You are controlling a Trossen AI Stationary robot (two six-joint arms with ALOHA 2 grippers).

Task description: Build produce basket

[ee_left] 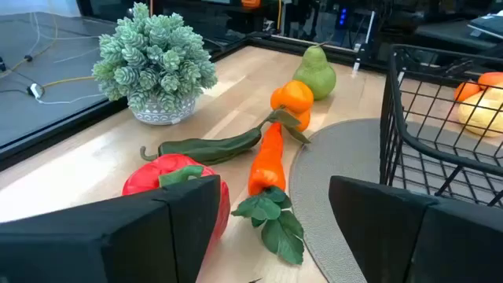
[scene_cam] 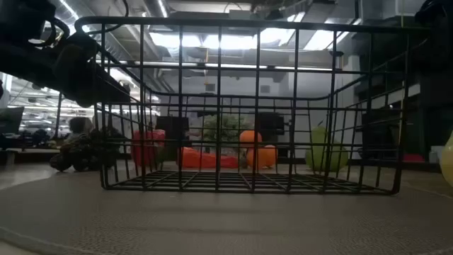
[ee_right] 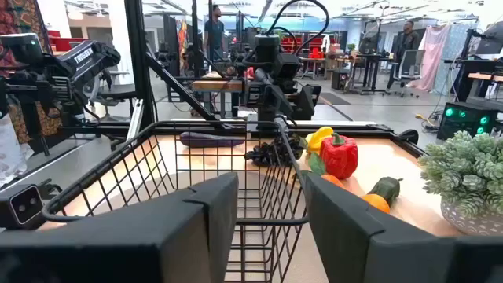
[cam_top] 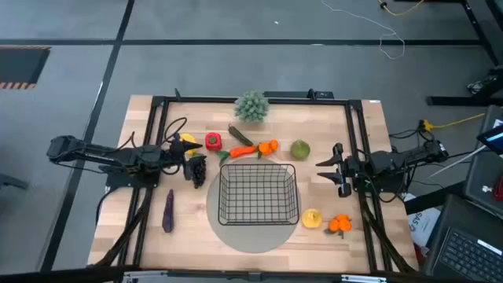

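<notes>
The black wire basket stands empty on a grey round mat at the table's middle. Behind it lie a banana, red pepper, cucumber, carrot, oranges and pear. Dark grapes rest on the table left of the basket. My left gripper hangs open just over the grapes, nothing between its fingers. My right gripper stands open right of the basket, pointing at it. An eggplant lies near left; a lemon and more oranges lie near right.
A spiky grey-green plant in a pot stands at the far edge. A black frame runs round the tabletop. Bare wood shows between the eggplant and the mat. People stand in the room beyond the table in the right wrist view.
</notes>
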